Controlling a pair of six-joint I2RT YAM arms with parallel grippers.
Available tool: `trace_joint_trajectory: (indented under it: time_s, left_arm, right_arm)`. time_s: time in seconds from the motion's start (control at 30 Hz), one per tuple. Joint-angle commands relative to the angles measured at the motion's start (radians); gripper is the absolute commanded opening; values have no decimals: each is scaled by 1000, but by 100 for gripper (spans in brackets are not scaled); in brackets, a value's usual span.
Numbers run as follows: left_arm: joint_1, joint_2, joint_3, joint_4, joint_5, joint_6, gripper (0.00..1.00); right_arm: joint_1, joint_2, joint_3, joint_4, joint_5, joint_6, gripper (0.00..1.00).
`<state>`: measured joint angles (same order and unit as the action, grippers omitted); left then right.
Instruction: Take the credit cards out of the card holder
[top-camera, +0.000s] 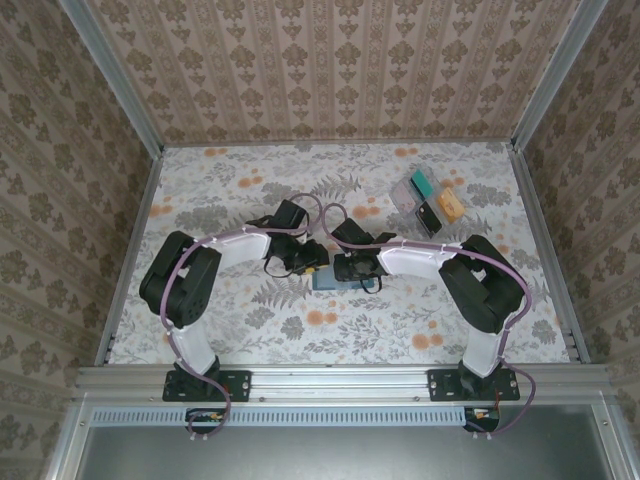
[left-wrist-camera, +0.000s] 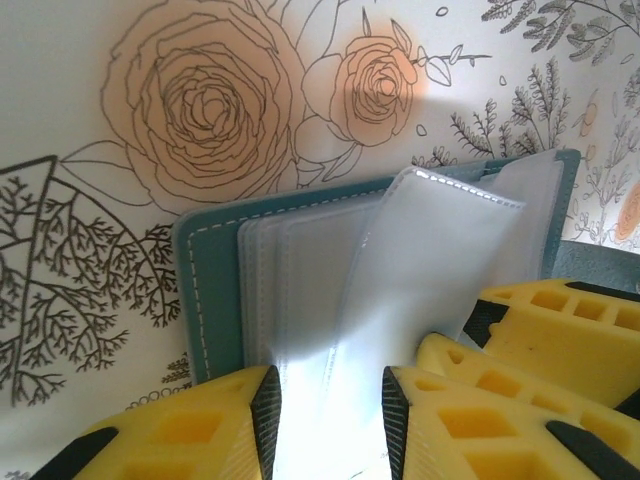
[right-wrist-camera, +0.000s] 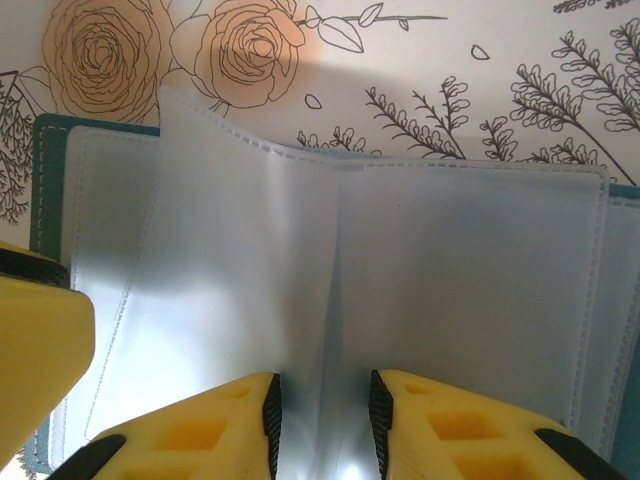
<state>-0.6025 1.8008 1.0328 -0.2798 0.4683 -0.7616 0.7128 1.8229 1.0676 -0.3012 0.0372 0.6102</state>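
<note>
The left pincer (left-wrist-camera: 328, 428) straddles a frosted clear plastic sleeve leaf (left-wrist-camera: 430, 250) that rises between its jaws, and the right pincer (right-wrist-camera: 322, 428) straddles another fold. I cannot tell whether either is clenched on the leaf. Probably one steadies it while the other parts the pockets. Just beyond both, the open slate-blue soft bifold card holder (left-wrist-camera: 212, 290) lies flat on the floral-printed worktop (left-wrist-camera: 90, 90). Any credit cards inside stay hidden. Far past the right pincer sit small teal, grey and orange loose cards (top-camera: 428, 198). No writing is legible.

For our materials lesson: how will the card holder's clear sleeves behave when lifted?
Probably floppy: one clear sleeve curves up off the card holder. Likely light and slippery, given its thin, glossy film. Stitched edges suggest it stays attached.
</note>
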Motion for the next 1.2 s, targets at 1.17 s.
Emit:
trace_joint_trajectory:
  time_s: [1.17]
  left_arm:
    - [-24,1,40,-58,-27,46,33]
  right_arm:
    - [-10,-7,-52,-34,-22,25,32]
